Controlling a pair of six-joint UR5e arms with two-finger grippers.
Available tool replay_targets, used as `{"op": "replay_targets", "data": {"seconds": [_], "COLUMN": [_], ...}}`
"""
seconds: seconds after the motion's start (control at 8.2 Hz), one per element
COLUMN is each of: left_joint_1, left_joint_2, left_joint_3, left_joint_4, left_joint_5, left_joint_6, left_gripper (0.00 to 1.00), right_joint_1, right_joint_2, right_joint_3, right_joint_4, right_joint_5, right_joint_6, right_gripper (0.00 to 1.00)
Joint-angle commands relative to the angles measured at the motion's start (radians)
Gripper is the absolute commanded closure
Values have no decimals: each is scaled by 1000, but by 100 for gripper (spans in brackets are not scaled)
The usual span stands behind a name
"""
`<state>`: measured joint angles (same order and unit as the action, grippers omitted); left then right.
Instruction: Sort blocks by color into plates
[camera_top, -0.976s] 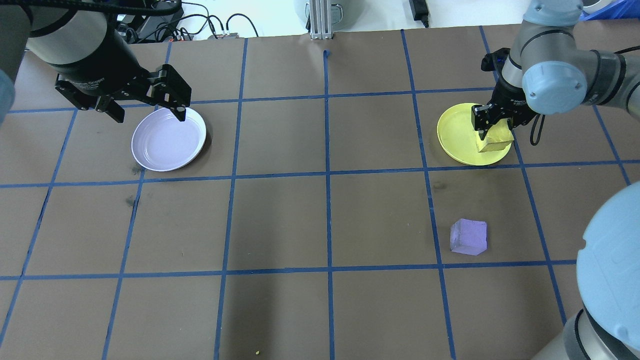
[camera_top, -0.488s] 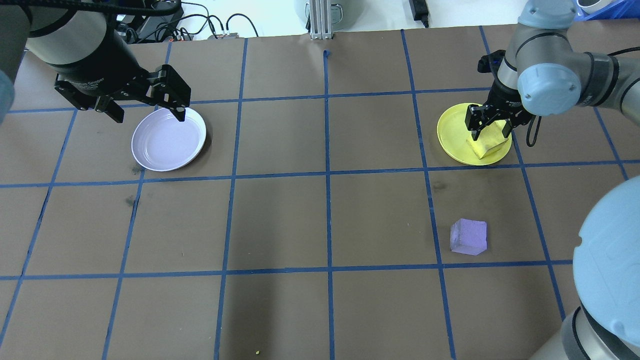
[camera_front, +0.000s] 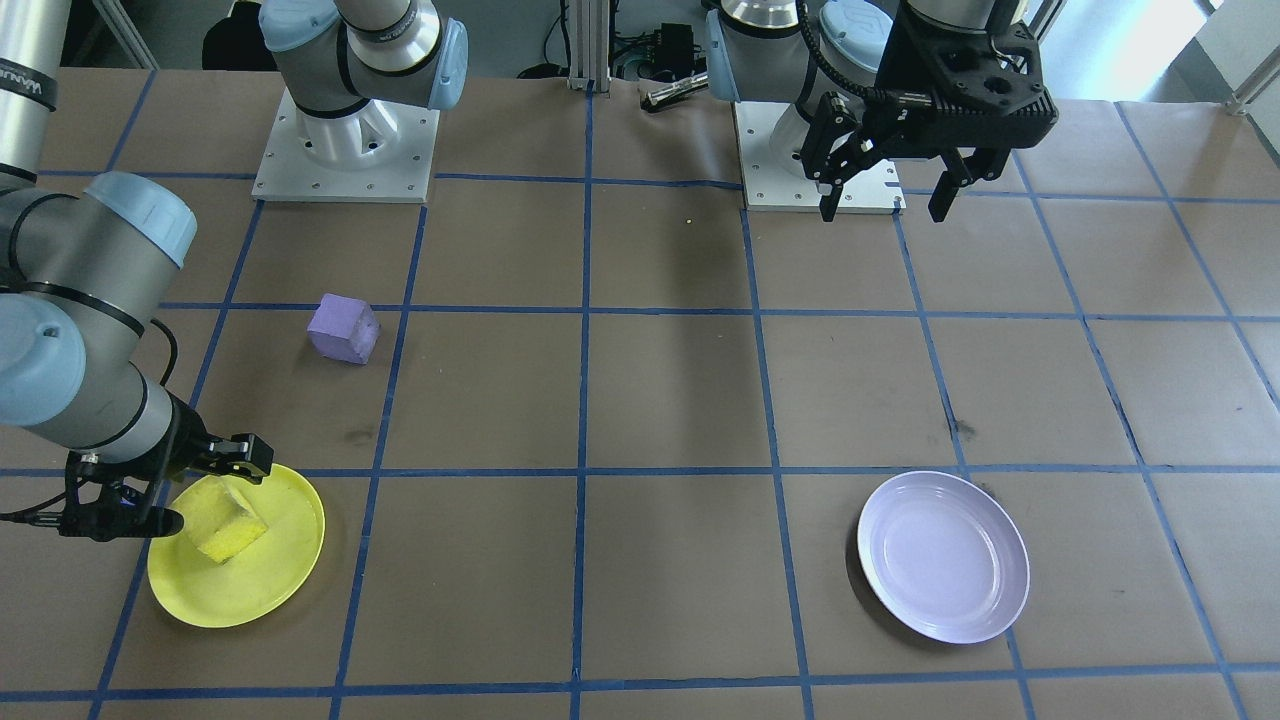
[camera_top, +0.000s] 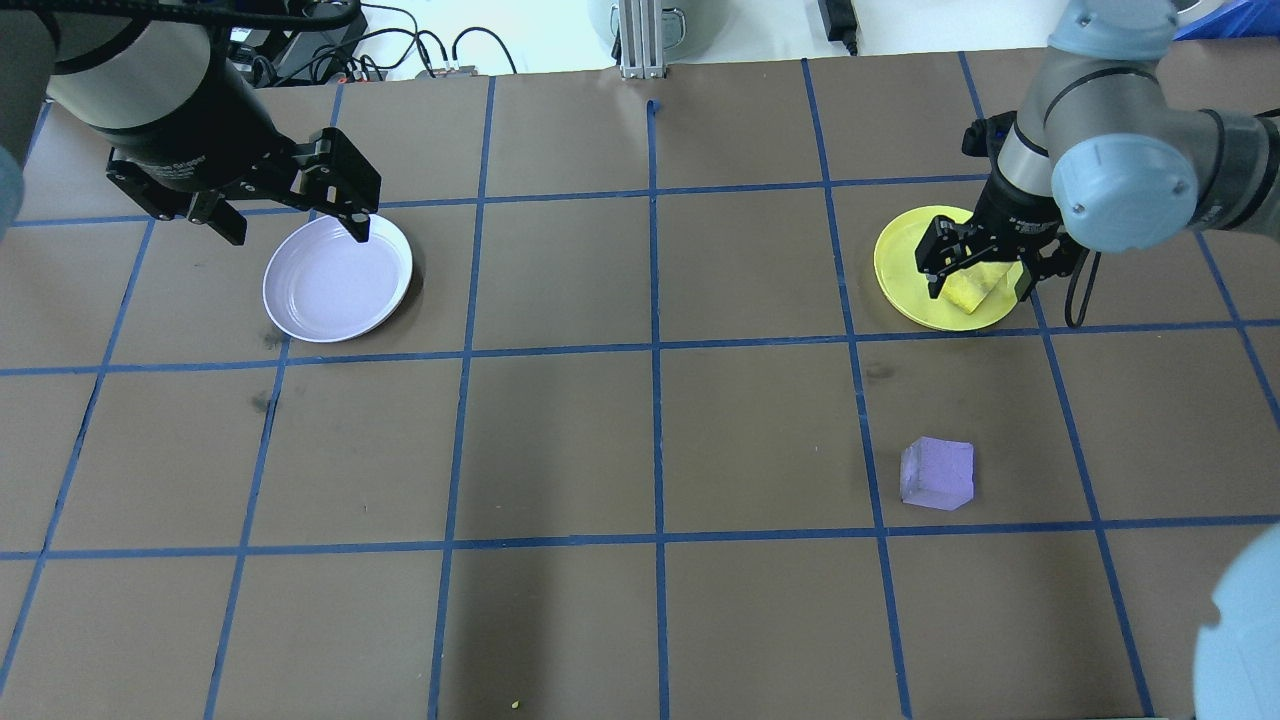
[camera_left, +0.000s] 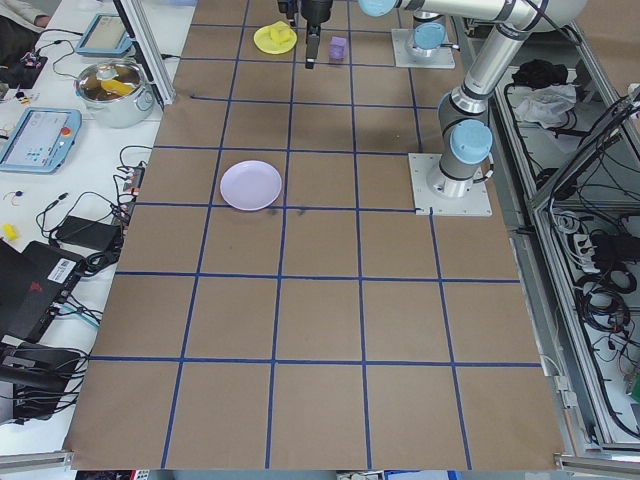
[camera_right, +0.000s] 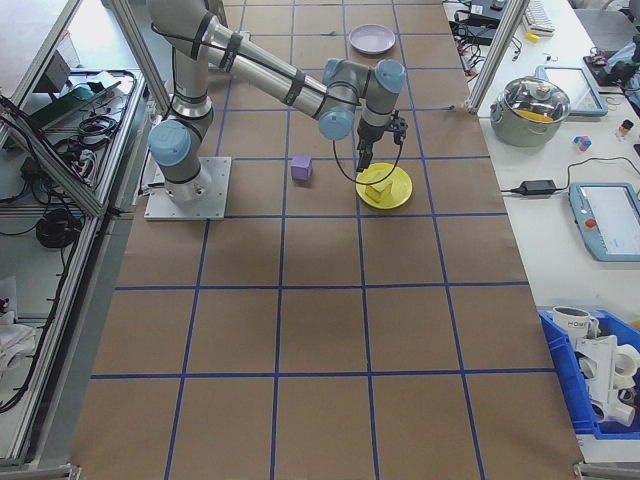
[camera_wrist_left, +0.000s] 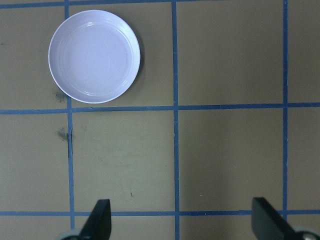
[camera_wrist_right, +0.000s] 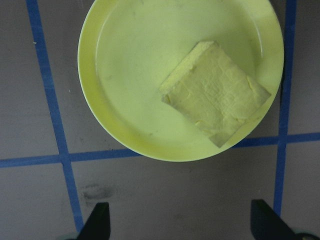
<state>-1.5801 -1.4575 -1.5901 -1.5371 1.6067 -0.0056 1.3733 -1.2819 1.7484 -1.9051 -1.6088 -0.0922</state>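
Yellow block (camera_top: 970, 292) below spread right claw (camera_top: 978, 283)

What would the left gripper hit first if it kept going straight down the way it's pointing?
Probably bare table. The open left gripper points down at brown paper and blue tape lines, with the lavender plate off to one side.

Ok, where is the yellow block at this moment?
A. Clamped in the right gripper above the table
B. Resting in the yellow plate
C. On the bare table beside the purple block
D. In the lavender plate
B: the yellow block lies in the yellow plate, with the open right gripper above it.
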Motion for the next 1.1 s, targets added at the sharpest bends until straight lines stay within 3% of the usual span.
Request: {"op": "replay_targets", "data": {"seconds": [0.0, 0.24, 0.61, 0.85, 0.98], "left_joint_1": [-1, -1, -1, -1, -1], "left_joint_2": [17, 26, 39, 45, 45], "left_joint_3": [1, 10, 9, -1, -1], "left_joint_4": [-17, -93, -94, -92, -92], "left_joint_5": [2, 2, 2, 2, 2], "left_joint_6": [-10, -11, -2, -1, -1], "left_gripper": [0, 0, 0, 0, 0], "right_joint_1": [0, 0, 1, 1, 1], "right_joint_2": [-159, -169, -160, -114, -109], "right_joint_3": [217, 310, 355, 368, 368], "right_joint_4": [18, 38, 87, 83, 77], "right_joint_5": [29, 29, 24, 24, 27], "right_joint_6": [208, 236, 224, 232, 238], "right_gripper": [0, 0, 0, 16, 16]}}
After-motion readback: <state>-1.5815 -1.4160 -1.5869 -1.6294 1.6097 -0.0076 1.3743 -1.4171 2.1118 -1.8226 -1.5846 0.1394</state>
